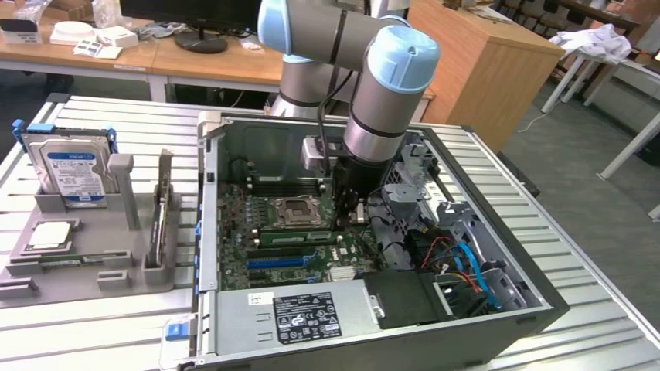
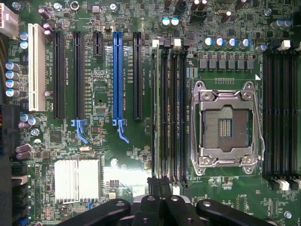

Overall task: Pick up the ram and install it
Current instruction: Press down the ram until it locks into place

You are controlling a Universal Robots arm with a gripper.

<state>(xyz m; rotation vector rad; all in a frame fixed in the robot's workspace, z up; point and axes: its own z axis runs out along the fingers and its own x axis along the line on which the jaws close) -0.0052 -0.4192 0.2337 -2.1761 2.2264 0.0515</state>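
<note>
The ram (image 2: 156,113) stands edge-on in the memory slot farthest from the empty CPU socket (image 2: 225,125), in the bank beside it. In the exterior view the ram (image 1: 294,236) is a green strip on the motherboard, between the socket and the blue slot. My gripper (image 2: 159,184) is shut, and its dark fingertips sit at one end of that slot, right at the end of the stick. In the exterior view my gripper (image 1: 348,219) reaches straight down into the open computer case (image 1: 212,232). The fingers do not pinch the stick; whether they press on it is unclear.
A grey tray (image 1: 93,255) at the exterior view's left holds a blue-labelled hard drive (image 1: 74,170) and a square CPU chip (image 1: 49,234). Inside the case, a power supply (image 1: 304,313) lies at the front and loose cables (image 1: 464,263) lie to the right.
</note>
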